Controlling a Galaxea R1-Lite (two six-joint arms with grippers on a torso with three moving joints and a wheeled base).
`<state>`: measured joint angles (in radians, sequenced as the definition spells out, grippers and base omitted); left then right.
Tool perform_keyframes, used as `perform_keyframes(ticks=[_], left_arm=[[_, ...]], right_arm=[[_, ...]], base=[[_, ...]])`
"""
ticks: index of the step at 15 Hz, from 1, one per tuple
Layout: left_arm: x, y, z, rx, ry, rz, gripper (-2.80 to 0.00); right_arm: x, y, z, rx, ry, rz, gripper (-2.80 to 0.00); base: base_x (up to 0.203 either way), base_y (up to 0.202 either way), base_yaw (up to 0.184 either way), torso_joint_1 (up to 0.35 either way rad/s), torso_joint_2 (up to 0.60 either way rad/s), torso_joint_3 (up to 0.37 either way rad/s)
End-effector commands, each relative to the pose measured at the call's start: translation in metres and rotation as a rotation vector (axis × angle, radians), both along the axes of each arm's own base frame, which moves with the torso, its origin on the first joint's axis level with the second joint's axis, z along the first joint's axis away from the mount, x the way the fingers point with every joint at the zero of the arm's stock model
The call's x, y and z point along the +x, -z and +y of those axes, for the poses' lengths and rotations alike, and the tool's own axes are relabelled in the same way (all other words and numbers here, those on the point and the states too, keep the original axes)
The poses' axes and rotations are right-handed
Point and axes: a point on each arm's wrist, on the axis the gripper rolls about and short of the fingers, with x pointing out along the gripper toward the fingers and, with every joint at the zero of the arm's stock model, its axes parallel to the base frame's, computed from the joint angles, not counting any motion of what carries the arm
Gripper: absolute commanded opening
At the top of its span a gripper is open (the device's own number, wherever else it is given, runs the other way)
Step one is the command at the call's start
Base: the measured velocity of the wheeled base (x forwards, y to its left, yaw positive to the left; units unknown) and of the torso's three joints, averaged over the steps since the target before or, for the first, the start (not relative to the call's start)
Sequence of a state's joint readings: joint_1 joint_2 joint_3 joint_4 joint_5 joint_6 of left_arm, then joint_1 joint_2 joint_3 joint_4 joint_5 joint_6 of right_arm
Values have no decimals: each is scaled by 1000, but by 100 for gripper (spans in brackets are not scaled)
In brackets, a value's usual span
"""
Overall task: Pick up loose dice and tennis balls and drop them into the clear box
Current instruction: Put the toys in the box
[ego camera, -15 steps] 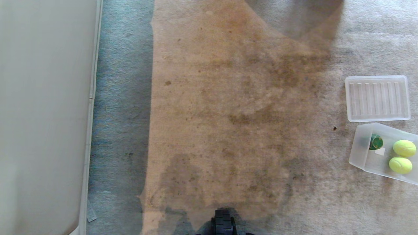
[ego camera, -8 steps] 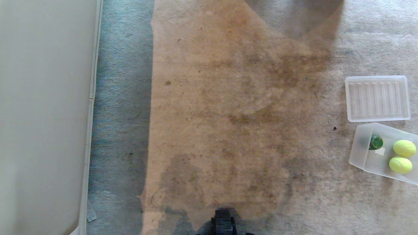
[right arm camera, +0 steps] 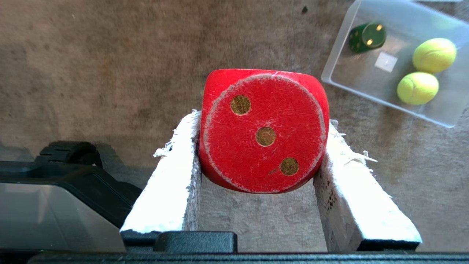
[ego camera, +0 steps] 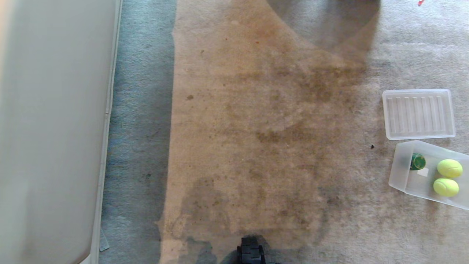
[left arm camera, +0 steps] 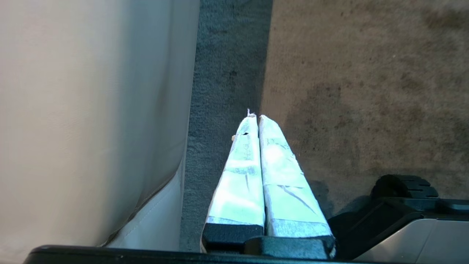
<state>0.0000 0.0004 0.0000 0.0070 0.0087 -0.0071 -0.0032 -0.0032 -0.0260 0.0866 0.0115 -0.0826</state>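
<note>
**Red die in hand, box off to the right**

Red and scuffed, the die (right arm camera: 262,132) sits clamped between my right gripper's (right arm camera: 262,146) white padded fingers (right arm camera: 172,176), three-pip face toward the wrist camera, held above the carpet (ego camera: 256,128). The clear box (ego camera: 403,176) lies on the carpet to my right, holding the green die (ego camera: 417,161) and both tennis balls (ego camera: 449,168), with the ribbed lid (ego camera: 418,114) just beyond it. I'd carry the die over the open middle of the box, clear of its near wall, lower it, then release. My left gripper (left arm camera: 256,121) is parked, fingers pressed together on nothing.
</note>
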Motion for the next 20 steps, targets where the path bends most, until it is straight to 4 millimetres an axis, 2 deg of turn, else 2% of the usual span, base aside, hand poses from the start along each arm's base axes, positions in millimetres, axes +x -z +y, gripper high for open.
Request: perform_keyframes(ticks=[1, 10, 20], left_arm=[[0, 0, 0, -1, 0, 1, -280], [0, 1, 0, -1, 0, 2, -280], [0, 0, 0, 0, 0, 0, -280]], right_arm=[[0, 0, 0, -2, -1, 2, -280], [0, 0, 0, -2, -1, 2, -280], [0, 0, 0, -2, -1, 2, -280]], base=[[0, 0, 0, 2, 7, 193], [0, 0, 0, 2, 2, 182], [0, 0, 0, 0, 0, 9]])
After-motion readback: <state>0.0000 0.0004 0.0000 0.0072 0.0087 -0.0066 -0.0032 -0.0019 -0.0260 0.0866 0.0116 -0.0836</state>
